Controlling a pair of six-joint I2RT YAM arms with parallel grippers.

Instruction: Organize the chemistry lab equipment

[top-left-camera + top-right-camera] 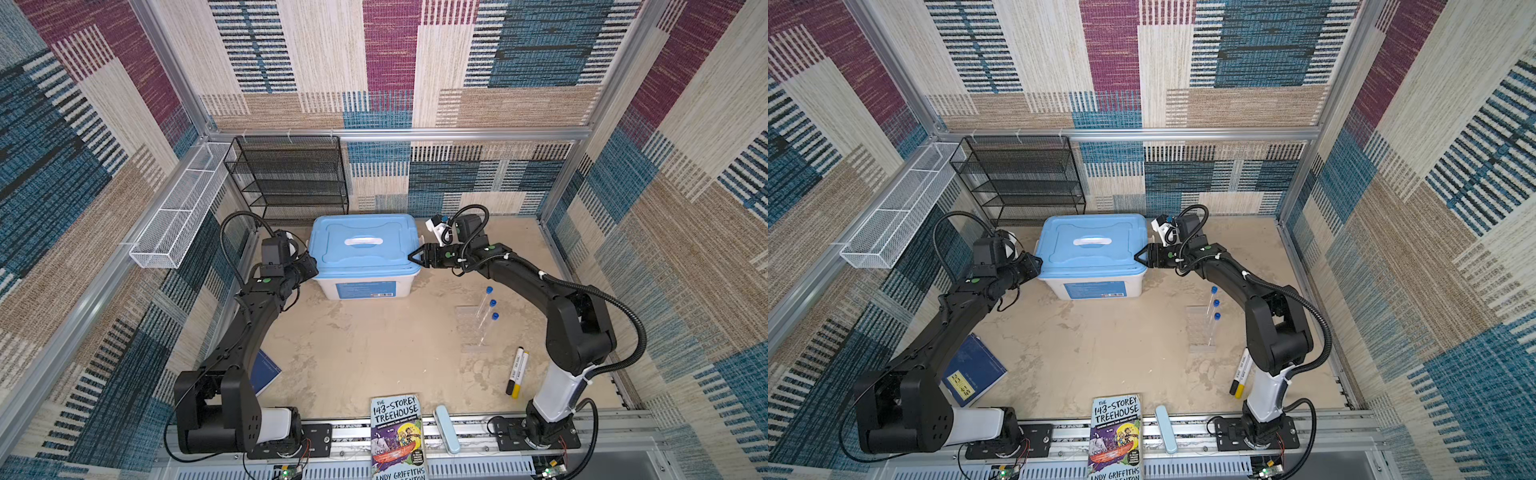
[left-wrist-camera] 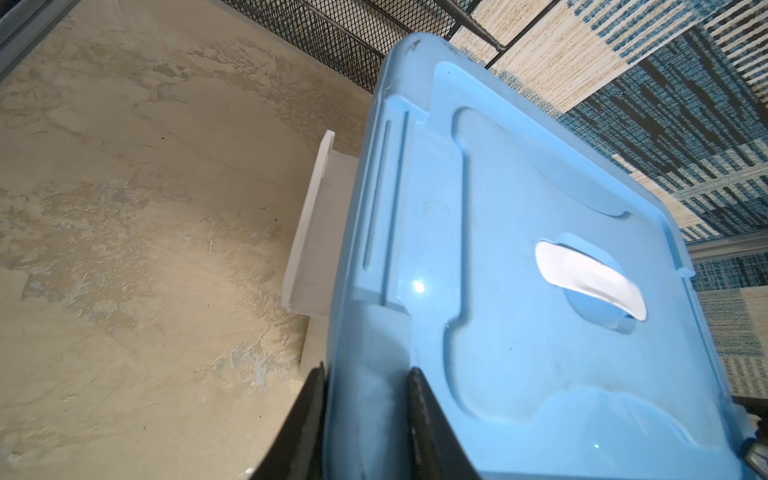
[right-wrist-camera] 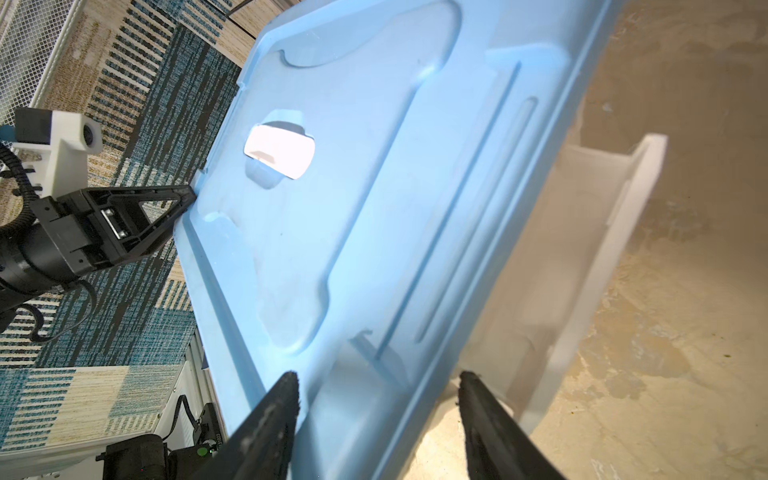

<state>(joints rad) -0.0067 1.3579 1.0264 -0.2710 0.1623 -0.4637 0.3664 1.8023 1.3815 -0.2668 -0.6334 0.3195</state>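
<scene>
Whole job: early days, I'd judge. The storage bin (image 1: 365, 286) at the back of the table (image 1: 374, 357) is not open yet, and none of the kit seen here has been put away.
Blue lid (image 1: 363, 245): still seated flat on the bin, and both arms are at its short ends. Getting it off looks like the step in hand.
Latches: the white side latch (image 2: 311, 224) is swung out from the bin, and so is the one in the right wrist view (image 3: 602, 249). That looks done.
Left claw (image 2: 368, 368): narrowed right down onto the lid's rim, one finger outside and one on top. Both look pressed against the plastic.
Right claw (image 3: 380, 374): spread wide and straddling the opposite rim, with a clear gap beside the lower finger. It grips nothing yet.
Clear rack (image 1: 471, 328): out on the table by the right arm, well apart from the bin, waiting its turn.
Blue-capped tubes (image 1: 487, 318): all three are in that rack, caps up.
Rest of the kit: flask, tweezers, rod, dish and glass sticks show in no view, so I cannot tell where they are.
Not our business: the markers (image 1: 515, 374) and the storybook (image 1: 397, 436).
</scene>
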